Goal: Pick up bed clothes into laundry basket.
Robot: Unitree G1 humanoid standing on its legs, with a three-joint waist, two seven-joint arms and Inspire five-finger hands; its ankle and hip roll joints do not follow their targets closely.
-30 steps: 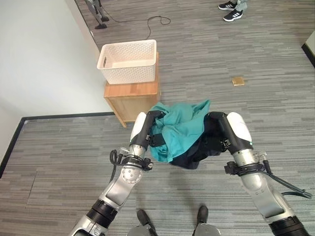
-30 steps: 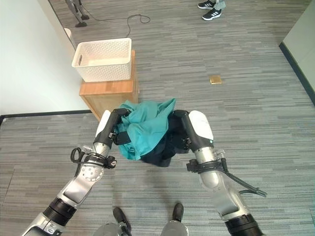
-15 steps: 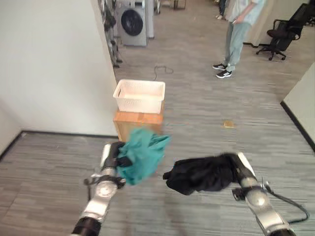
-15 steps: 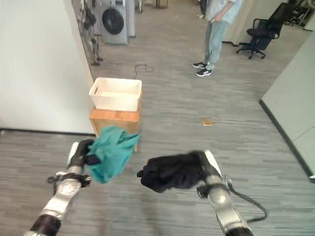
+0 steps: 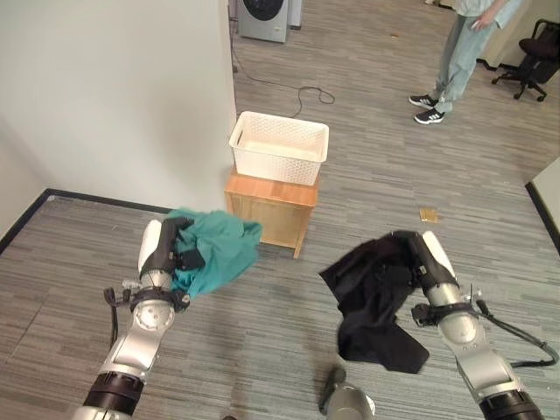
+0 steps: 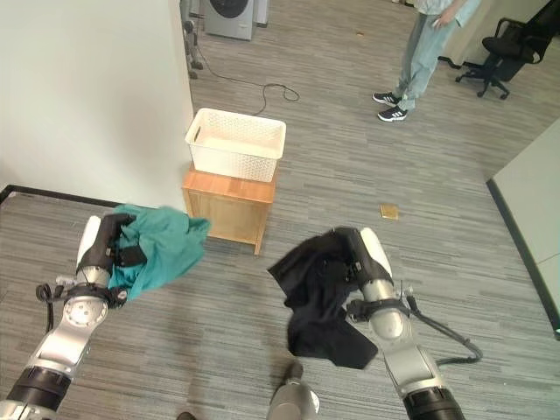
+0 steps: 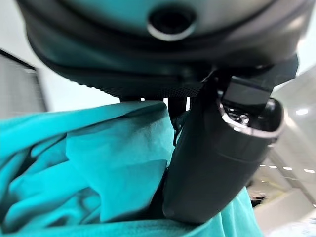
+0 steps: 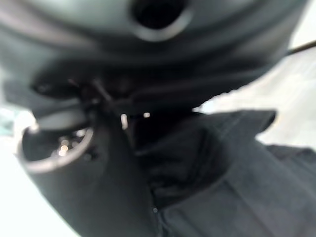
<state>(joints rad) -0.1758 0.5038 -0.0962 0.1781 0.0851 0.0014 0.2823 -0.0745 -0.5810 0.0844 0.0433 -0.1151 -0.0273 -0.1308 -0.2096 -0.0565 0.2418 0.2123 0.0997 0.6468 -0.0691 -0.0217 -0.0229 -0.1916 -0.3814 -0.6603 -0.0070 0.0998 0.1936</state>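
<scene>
My left hand (image 5: 171, 252) is shut on a bunched teal garment (image 5: 215, 252), held in the air left of the wooden stand; the left wrist view has the thumb (image 7: 217, 163) pressed into the teal cloth (image 7: 89, 168). My right hand (image 5: 404, 262) is shut on a black garment (image 5: 372, 302) that hangs down loosely toward the floor; the black cloth (image 8: 222, 173) lies against the thumb (image 8: 84, 177) in the right wrist view. The white perforated laundry basket (image 5: 278, 147) sits empty on the stand, beyond and between both hands.
A small wooden stand (image 5: 273, 210) carries the basket beside a white wall (image 5: 105, 96). A person (image 5: 459, 52) stands at the back right by a black office chair (image 5: 534, 61). A washing machine (image 5: 264, 10) is at the back. A small tan square (image 5: 428, 214) lies on the grey plank floor.
The camera has shifted, so the basket and stand sit nearer and more to the right. The black garment has unfurled and hangs lower. The two hands have moved apart, each with its garment.
</scene>
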